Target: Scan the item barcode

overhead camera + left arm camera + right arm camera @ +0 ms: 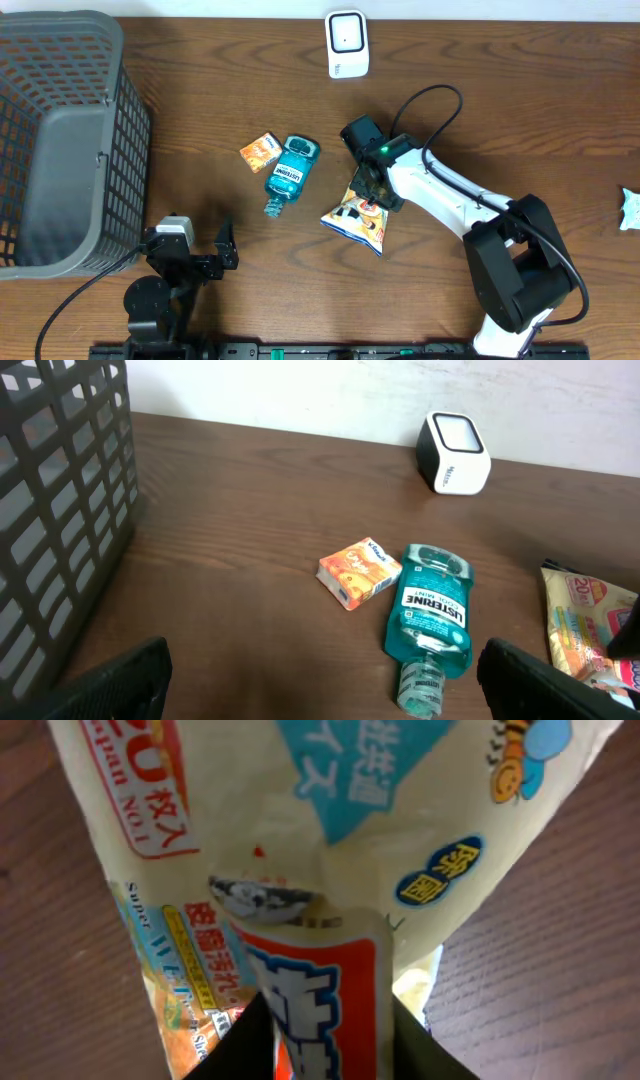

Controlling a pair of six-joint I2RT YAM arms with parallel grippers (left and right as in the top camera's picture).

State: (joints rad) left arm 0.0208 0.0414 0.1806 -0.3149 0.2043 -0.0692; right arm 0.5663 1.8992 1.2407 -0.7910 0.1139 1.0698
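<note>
Right fingers [235, 1045] pinch a raised fold of the snack bag [330, 840], one dark pad on each side of the red-and-white strip. Right gripper [368, 186] sits over the bag's upper end. Bag is yellow with blue and orange print, right of table centre, running down-left from the gripper. Cannot tell if it's clear of the table [480, 90].

Left fingers [120, 680] spread wide, nothing between them. Left gripper [207, 262] is raised at the near-left edge, apart from all items.

Mouthwash bottle [290, 172], teal, lies on its side just left of the bag, cap toward the near edge. Small orange box [261, 151] is just beside the bottle's left. Barcode scanner [347, 43], white, stands at the far edge, well apart from the bag. Dark mesh basket [60, 140] far left. Crumpled white scrap [630, 208] at the right edge.
</note>
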